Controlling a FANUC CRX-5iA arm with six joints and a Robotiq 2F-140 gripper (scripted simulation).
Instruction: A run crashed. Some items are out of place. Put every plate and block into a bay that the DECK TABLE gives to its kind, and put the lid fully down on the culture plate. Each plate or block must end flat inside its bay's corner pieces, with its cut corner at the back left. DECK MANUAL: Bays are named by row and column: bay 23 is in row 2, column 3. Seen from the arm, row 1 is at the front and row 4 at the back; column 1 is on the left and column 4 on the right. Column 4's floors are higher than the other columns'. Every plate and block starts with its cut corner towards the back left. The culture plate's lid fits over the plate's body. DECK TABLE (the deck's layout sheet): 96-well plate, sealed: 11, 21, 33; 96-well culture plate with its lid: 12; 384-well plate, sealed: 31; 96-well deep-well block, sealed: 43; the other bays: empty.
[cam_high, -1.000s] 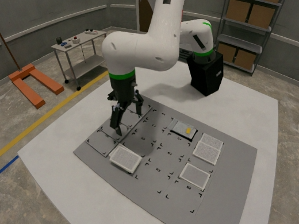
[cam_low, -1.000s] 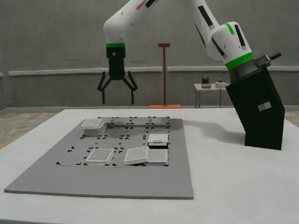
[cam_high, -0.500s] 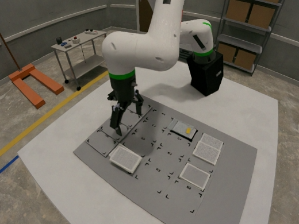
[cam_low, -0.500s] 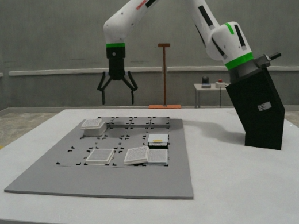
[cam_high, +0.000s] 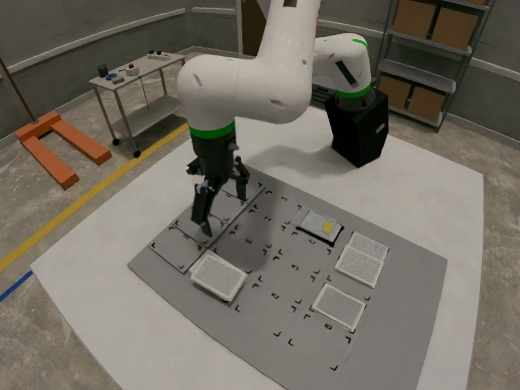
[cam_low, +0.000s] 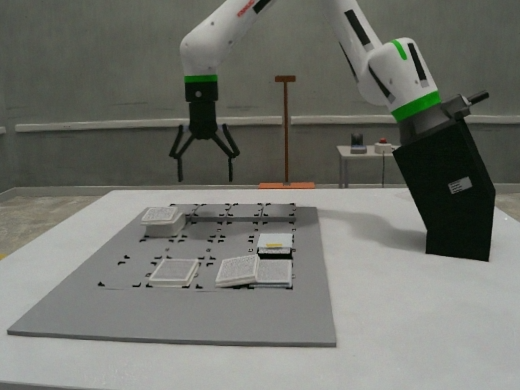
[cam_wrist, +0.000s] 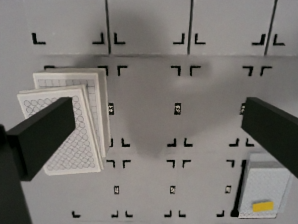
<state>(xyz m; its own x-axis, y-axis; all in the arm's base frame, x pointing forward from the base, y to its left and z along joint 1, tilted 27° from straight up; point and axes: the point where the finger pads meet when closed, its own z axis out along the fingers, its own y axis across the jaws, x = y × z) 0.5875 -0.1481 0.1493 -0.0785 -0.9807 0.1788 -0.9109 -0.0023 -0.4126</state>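
- Red brand lettering on arm (cam_low: 243, 8), too small to read.
- White label on black base (cam_low: 459, 186), print illegible.
- Small bay-number tags on deck (cam_wrist: 150, 150), e.g. tag (cam_wrist: 177, 109), digits too blurred to make out.
- Nothing else lettered; no text readable anywhere.

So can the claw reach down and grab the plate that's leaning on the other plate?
Probably yes. The claw hangs wide open and empty, high above the deck, and nothing covers the tilted plate resting on its neighbour. It would have to travel across the deck first, since it is not over that plate.
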